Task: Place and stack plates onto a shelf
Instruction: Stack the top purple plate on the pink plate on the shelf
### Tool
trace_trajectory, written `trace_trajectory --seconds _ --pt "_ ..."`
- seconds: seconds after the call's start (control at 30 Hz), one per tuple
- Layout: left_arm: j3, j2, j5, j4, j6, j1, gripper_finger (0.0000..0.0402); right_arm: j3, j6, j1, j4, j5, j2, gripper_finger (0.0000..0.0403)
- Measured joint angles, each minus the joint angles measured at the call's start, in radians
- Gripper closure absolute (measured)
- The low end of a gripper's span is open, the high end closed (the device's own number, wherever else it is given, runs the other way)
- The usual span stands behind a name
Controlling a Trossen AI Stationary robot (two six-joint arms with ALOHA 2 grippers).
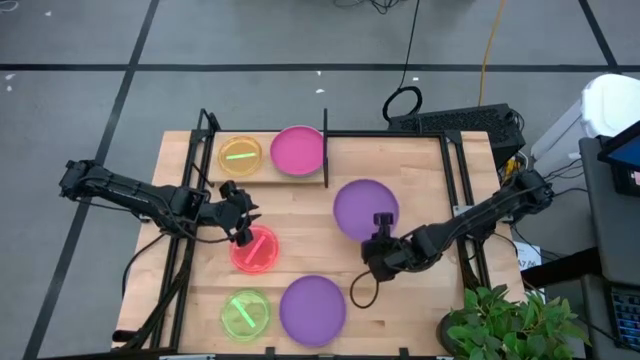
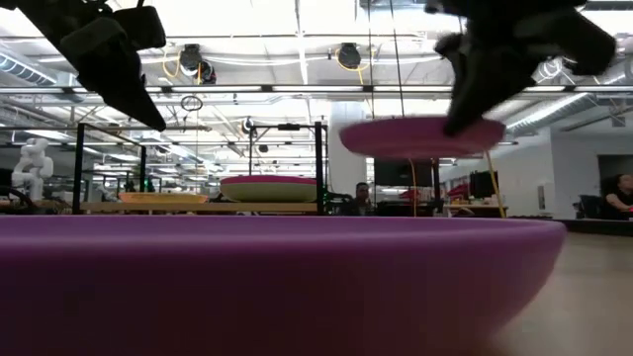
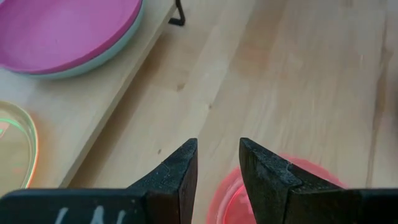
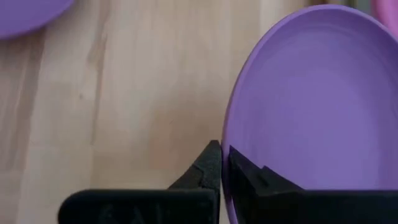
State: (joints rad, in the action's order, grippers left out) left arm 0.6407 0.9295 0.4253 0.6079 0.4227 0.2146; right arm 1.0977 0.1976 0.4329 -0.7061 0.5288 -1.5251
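Three plates already sit on the shelf (image 1: 213, 176): a magenta plate (image 1: 297, 150) resting on a pale teal one, and an orange plate (image 1: 240, 155) beside it. One purple plate (image 1: 364, 208) is held off the counter (image 1: 300, 235) near its middle, the right gripper (image 1: 381, 246) with jaws clamped on its near rim; the low view shows it raised. Second purple plate (image 1: 312, 310) and a green plate (image 1: 245, 314) lie at the near edge. Left gripper (image 1: 240, 228) hovers over a red plate (image 1: 256, 250), jaws apart, nothing held. Step in hand, as judged: carrying the purple plate. Next calls for swinging it level over the magenta stack and lowering it clear of the shelf's black post.
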Motion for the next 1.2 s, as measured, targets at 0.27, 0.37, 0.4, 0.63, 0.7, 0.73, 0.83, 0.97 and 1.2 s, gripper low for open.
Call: trace_trajectory --seconds 0.27,0.37,0.4,0.63,0.7,0.73,0.83,0.97,1.2 --pt "0.0 0.0 -0.015 0.01 -0.026 0.0 0.0277 0.107 -0.189 -0.052 -0.011 0.088 0.0 0.0402" --pt "0.0 0.0 -0.015 0.01 -0.041 0.0 0.0277 0.142 -0.237 -0.081 -0.012 0.119 0.0 0.0402" --pt "0.0 0.0 -0.015 0.01 -0.043 0.0 0.0277 0.153 -0.257 -0.092 -0.011 0.125 0.0 0.0402" --pt "0.0 0.0 -0.015 0.022 -0.047 0.0 0.0277 0.222 -0.414 -0.198 0.041 0.126 0.0 0.0403" --pt "0.0 0.0 -0.015 0.027 -0.051 0.0 0.0277 0.231 -0.48 -0.231 0.077 0.125 0.0 0.0403" --pt "0.0 0.0 -0.015 0.027 -0.051 0.0 0.0277 0.233 -0.512 -0.247 0.098 0.124 0.0 0.0403" --pt "0.0 0.0 -0.015 0.03 -0.051 0.0 0.0277 0.235 -0.602 -0.298 0.175 0.091 0.0 0.0403" --pt "0.0 0.0 -0.016 0.046 -0.048 0.0 0.0277 0.235 -0.706 -0.361 0.276 0.031 0.0 0.0403" --pt "0.0 0.0 -0.016 0.053 -0.048 0.0 0.0277 0.235 -0.853 -0.444 0.43 -0.071 0.0 0.0403"
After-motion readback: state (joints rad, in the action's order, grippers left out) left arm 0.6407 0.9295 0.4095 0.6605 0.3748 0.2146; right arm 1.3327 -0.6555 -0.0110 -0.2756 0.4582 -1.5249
